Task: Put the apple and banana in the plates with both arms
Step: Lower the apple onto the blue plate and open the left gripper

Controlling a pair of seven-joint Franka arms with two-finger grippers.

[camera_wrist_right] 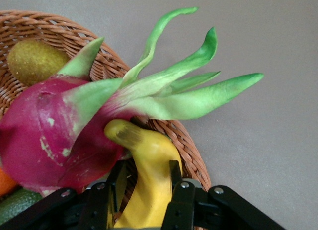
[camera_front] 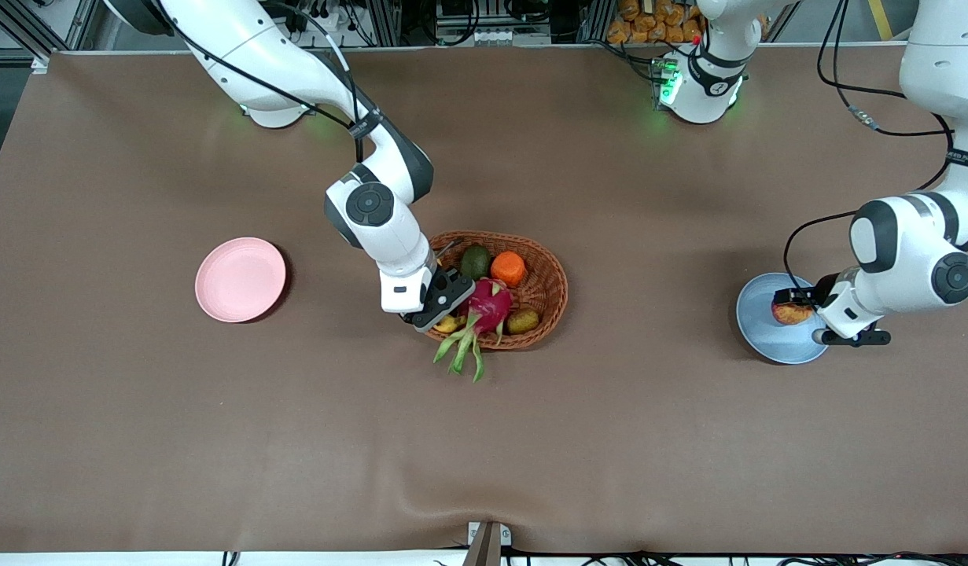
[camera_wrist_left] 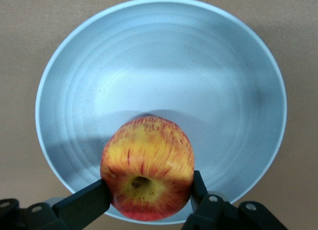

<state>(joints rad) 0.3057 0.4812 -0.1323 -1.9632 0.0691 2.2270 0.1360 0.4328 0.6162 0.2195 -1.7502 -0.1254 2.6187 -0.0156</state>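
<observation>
The red and yellow apple (camera_wrist_left: 147, 168) sits between the fingers of my left gripper (camera_wrist_left: 149, 192), which is shut on it low over the light blue plate (camera_wrist_left: 159, 66). In the front view the left gripper (camera_front: 800, 309) holds the apple (camera_front: 790, 316) over the blue plate (camera_front: 759, 334) at the left arm's end. My right gripper (camera_wrist_right: 148, 190) is down in the wicker basket (camera_wrist_right: 195, 163), part open around the yellow banana (camera_wrist_right: 149, 165), whose dark tip lies under the dragon fruit (camera_wrist_right: 44, 135). The front view shows the right gripper (camera_front: 441, 314), a bit of banana (camera_front: 450, 323) and the empty pink plate (camera_front: 241, 279).
The brown oval basket (camera_front: 560, 277) stands mid-table. It holds a magenta dragon fruit (camera_front: 490, 305) whose green leaves hang over the rim nearer the front camera, an orange (camera_front: 508, 268), a dark green avocado (camera_front: 476, 261) and a brownish-green fruit (camera_front: 523, 321). Brown cloth covers the table.
</observation>
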